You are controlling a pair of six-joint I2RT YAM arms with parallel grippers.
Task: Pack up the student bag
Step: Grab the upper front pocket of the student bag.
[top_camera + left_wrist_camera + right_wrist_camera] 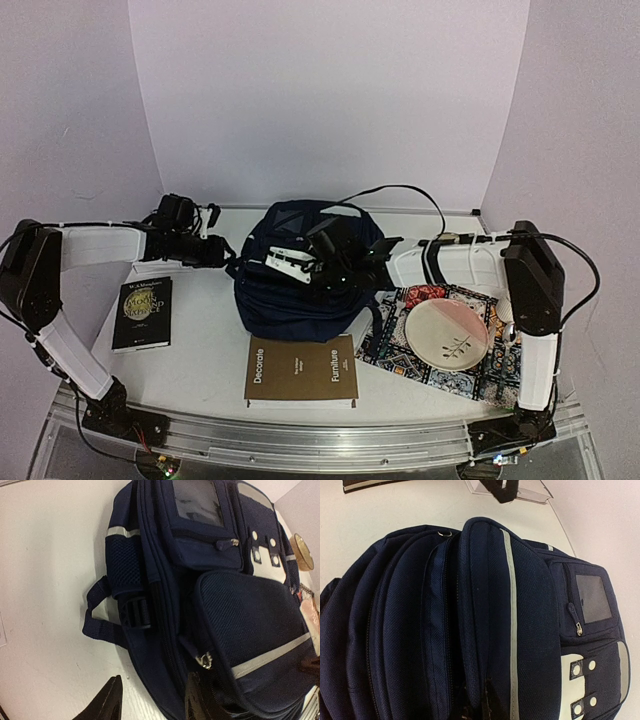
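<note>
The student bag (290, 285), a dark navy backpack with white stripes, lies in the middle of the table. My left gripper (222, 250) is at its left side and stands open (152, 705). The bag's zipped edge runs between the two fingers, and a metal zipper pull (204, 660) hangs just beyond the right fingertip. From the right, my right gripper (338, 262) reaches over the bag's top. Its fingertips (492, 707) are shut on a narrow fold of the bag's fabric (485, 630) beside the white stripe.
A black book (143, 312) lies left of the bag and a brown book (301, 370) in front of it. A cream plate (447, 334) rests on a patterned cloth (395, 345) at the right. A black cable (400, 188) loops behind the bag.
</note>
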